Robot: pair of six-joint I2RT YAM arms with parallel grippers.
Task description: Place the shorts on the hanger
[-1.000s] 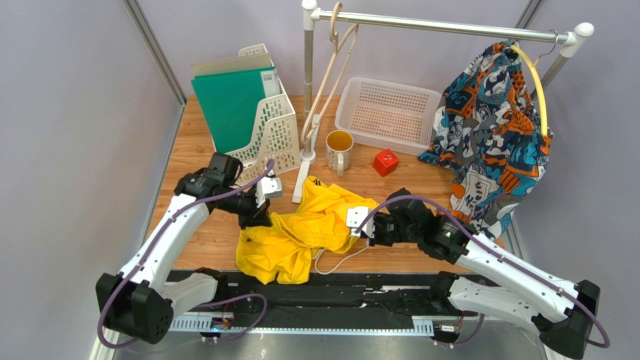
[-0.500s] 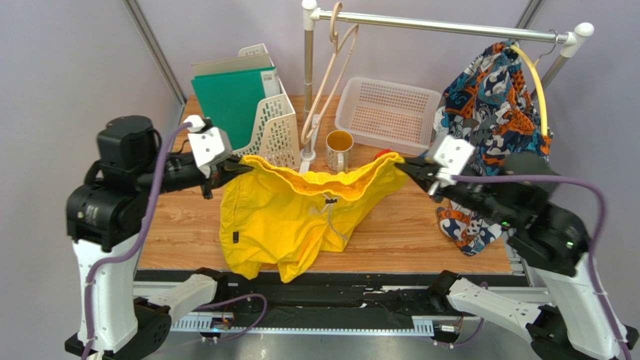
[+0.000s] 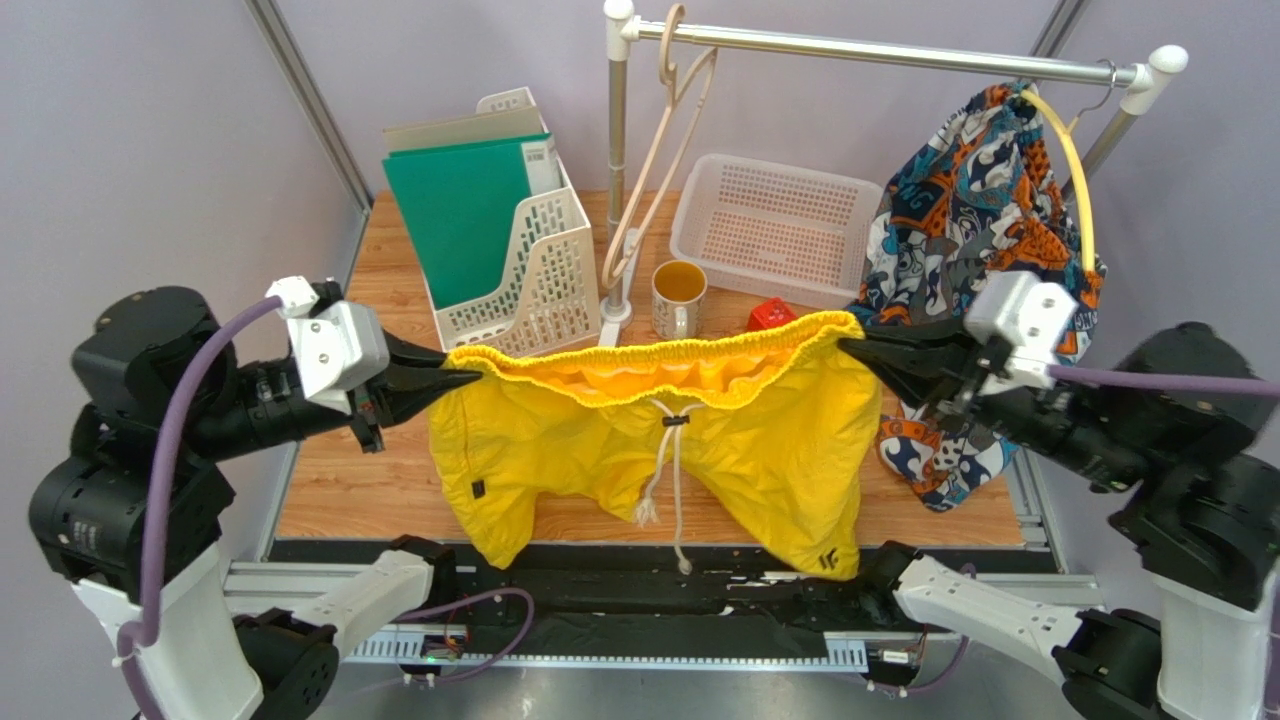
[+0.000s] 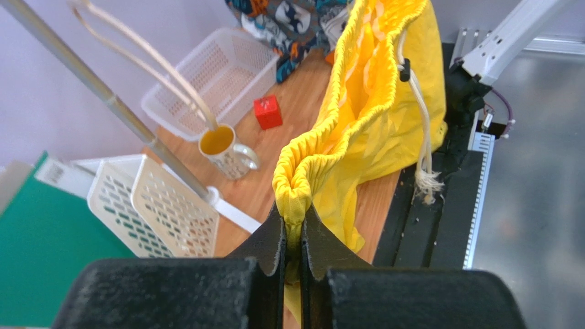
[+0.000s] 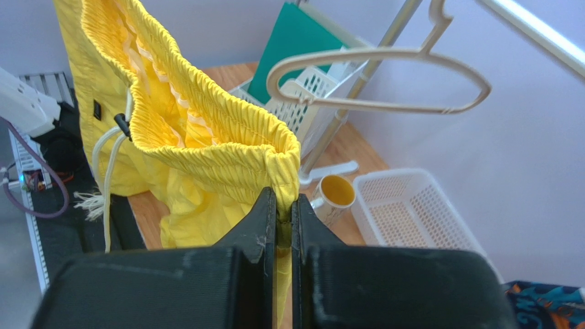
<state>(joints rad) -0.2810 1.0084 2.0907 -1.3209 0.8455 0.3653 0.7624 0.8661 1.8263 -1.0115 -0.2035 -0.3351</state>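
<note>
The bright yellow shorts (image 3: 646, 435) hang in the air above the table's front edge, waistband stretched flat between both arms, white drawstring dangling in the middle. My left gripper (image 3: 466, 375) is shut on the waistband's left end (image 4: 294, 199). On the opposite end (image 5: 281, 164) my right gripper (image 3: 849, 342) is shut as well. The pale beige hanger (image 3: 661, 135) hangs by its hook from the rail behind the shorts, near the left post; in the right wrist view the hanger (image 5: 377, 75) is beyond the waistband.
A white file rack (image 3: 519, 248) with green folders stands back left. Behind the shorts are a mug (image 3: 679, 300), a red cube (image 3: 771, 315) and a white basket (image 3: 774, 225). A patterned garment (image 3: 984, 255) hangs from the rail (image 3: 887, 53) at right.
Both arms have risen and spread apart, lifting the shorts from a crumpled heap on the table. The waistband is now pulled taut between them and the legs hang down.
</note>
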